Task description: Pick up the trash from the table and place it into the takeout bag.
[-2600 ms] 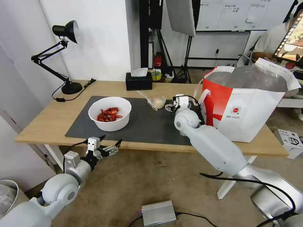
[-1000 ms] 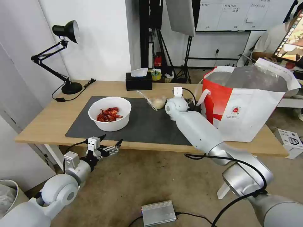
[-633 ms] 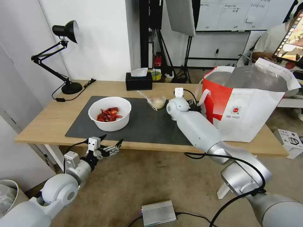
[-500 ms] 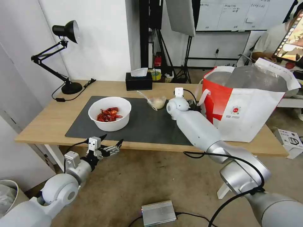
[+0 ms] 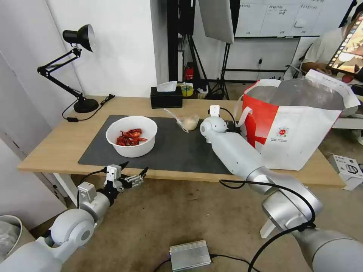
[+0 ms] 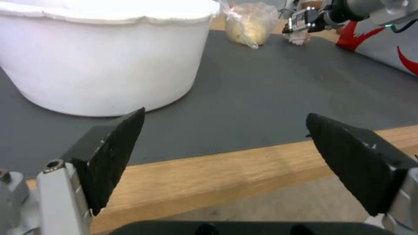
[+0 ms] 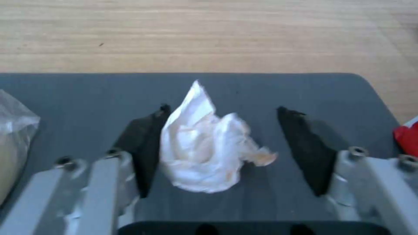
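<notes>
Reaching over the dark mat (image 5: 170,147) on the desk (image 5: 56,143), the right end effector (image 7: 222,130) is spread wide around a crumpled white tissue (image 7: 204,156); one finger (image 7: 143,147) touches the tissue, the other stands apart. The takeout bag (image 5: 298,128) stands just beside it. The left end effector (image 6: 224,143) hangs wide open at the desk's near edge, near the white bowl (image 5: 131,136) of crayfish shells.

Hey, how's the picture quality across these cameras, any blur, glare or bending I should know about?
Head view: wide-angle bending curves the wall and the table edges; the takeout bag foil lining is glary. Left wrist view: the left gripper pads are soft, the white bowl nearly blown out. Right wrist view: the crumpled tissue between the right gripper pads is slightly blurred.
</notes>
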Robot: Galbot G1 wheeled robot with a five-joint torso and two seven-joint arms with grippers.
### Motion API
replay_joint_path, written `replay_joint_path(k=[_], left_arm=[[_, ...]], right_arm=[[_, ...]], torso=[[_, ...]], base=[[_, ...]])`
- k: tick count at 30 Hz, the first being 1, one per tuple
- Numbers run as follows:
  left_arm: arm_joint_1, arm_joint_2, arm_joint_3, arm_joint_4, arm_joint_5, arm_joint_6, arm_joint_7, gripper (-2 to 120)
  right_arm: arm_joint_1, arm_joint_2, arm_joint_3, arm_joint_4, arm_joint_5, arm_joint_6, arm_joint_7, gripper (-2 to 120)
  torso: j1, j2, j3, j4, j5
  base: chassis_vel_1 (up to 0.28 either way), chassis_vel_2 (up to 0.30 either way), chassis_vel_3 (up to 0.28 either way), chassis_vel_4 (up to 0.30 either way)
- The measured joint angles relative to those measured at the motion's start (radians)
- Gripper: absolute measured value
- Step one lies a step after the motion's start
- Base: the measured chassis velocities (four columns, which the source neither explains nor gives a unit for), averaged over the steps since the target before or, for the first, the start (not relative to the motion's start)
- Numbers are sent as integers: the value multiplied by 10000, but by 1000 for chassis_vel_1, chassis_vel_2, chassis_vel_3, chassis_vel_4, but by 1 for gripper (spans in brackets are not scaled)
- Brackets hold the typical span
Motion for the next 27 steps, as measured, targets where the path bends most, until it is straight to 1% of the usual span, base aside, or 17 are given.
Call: replay_joint_path(k=[3,4,6,7,8,10,11,15,16,17,18,27], left_arm=[[0,-7,-1,1,3,-22,0,100],[0,-7,-1,1,3,-22,0,100],[3,-7,-1,2,4,-44,1,100],[3,-7,-1,2,4,-44,1,100],[3,-8,-1,3,4,-53,1,100],[-1,-7,0,8,4,-62,1,100],[-1,-7,0,8,4,-62,1,100],[-15,-23,27,34,6,-89,1,100],[-15,-23,27,34,6,-89,1,100],[-22,-31,34,38,7,-91,2,100],[-29,-37,35,39,8,-93,3,100],[-1,-63,12,40,14,-108,7,100]], right_arm=[[-50,0,-4,31,59,-23,-2,50],[-50,0,-4,31,59,-23,-2,50],[-62,-4,-13,57,103,-32,-2,41],[-62,-4,-13,57,103,-32,-2,41],[-63,-10,-19,83,131,-36,-3,34],[-63,-29,-33,120,164,-37,-3,26],[-63,-29,-33,120,164,-37,-3,26],[-98,-93,-67,240,285,-45,18,7],[-98,-93,-67,240,285,-45,18,7],[-103,-109,-72,269,314,-50,33,2],[-105,-120,-73,296,337,-53,42,0],[-171,-222,-81,587,527,-76,98,0]], torso=[[0,0,0,0,0],[0,0,0,0,0],[0,0,0,0,0],[0,0,0,0,0],[0,0,0,0,0],[0,0,0,0,0],[0,0,0,0,0],[0,0,0,0,0],[0,0,0,0,0],[0,0,0,0,0],[0,0,0,0,0],[0,0,0,0,0]], base=[[0,0,0,0],[0,0,0,0],[0,0,0,0],[0,0,0,0],[0,0,0,0],[0,0,0,0],[0,0,0,0],[0,0,0,0],[0,0,0,0],[0,0,0,0],[0,0,0,0],[0,0,0,0]])
